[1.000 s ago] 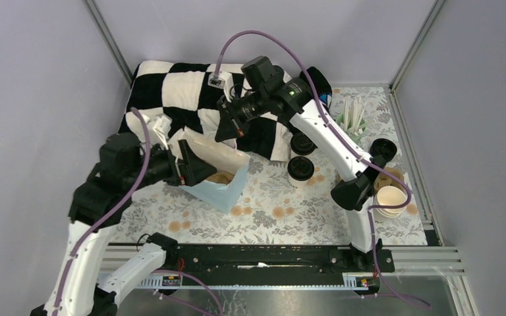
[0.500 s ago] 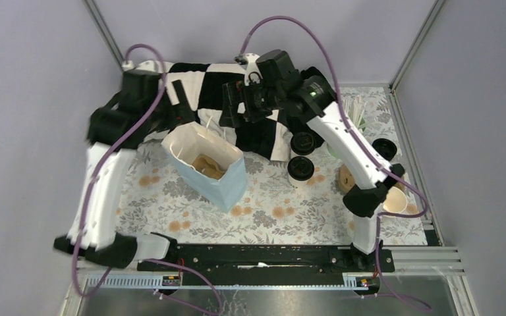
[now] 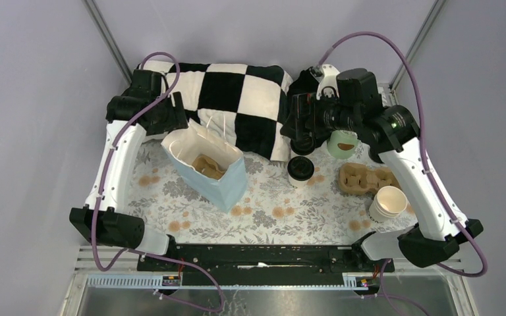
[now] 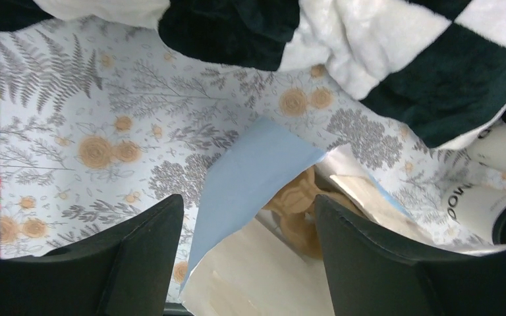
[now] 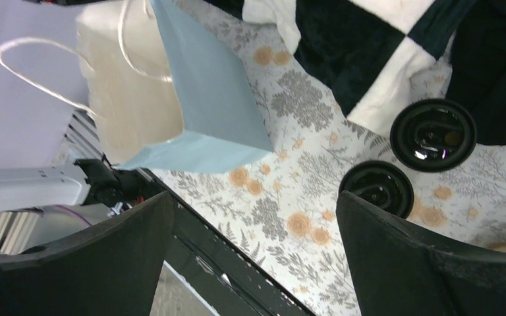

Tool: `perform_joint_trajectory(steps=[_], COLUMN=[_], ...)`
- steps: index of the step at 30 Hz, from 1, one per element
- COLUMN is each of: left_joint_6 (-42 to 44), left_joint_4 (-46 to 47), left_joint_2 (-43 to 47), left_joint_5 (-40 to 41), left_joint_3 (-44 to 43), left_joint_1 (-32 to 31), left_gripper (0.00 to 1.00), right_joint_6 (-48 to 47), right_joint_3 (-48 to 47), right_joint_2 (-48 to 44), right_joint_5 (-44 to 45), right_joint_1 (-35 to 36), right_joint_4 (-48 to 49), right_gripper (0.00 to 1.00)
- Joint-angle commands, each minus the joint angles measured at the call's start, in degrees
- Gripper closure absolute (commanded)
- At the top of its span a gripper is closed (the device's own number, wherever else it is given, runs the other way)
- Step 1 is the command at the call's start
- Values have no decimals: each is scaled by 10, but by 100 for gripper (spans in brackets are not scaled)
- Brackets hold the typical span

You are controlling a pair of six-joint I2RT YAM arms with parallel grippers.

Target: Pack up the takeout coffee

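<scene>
Both arms have just pulled away from the light-blue paper bag (image 3: 227,187), which is now standing open on its own with one brown pulp piece (image 3: 207,164) lying inside. At the bag's back left, the left gripper (image 4: 245,217) is hovering with jaws parted, holding nothing. Just right of the bag, two takeout coffees are waiting unpacked: the nearer coffee (image 3: 300,168) and the farther coffee (image 3: 302,142). The right gripper (image 5: 253,204), having swung over them, is hanging wide open and empty, seemingly lining up a pick. Further right of the bag are sitting one mint-green cup (image 3: 341,143), one brown cup carrier (image 3: 367,179) and one stack of unlidded white cups (image 3: 389,201).
</scene>
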State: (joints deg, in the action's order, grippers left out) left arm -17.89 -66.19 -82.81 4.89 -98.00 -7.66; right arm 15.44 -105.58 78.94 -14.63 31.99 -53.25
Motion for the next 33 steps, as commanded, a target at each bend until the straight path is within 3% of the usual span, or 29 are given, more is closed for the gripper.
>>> perform_joint_trajectory(steps=[1,16,18,24,26,33], left_joint_6=[36,44,40,-10,-45,-166], left_joint_4=[36,97,96,86,79,73], left_joint_2=[39,16,15,37,52,128], left_joint_5=[-105,-129,-136,-133,-136,-157], left_joint_3=[27,74,76,101,117,153], left_joint_1=[25,27,26,24,23,22], left_gripper=[26,70,72,91,99,100], right_joint_6=[-33,-58,-54,-12,0,28], right_joint_3=[52,68,56,53,76,135], right_joint_2=[-28,19,32,63,53,83], right_joint_5=[-6,82,109,200,200,185], right_joint_1=[-2,-5,-5,-3,-1,4], right_joint_4=[19,-108,-136,-209,-192,-122], right_gripper=[1,20,24,13,8,2])
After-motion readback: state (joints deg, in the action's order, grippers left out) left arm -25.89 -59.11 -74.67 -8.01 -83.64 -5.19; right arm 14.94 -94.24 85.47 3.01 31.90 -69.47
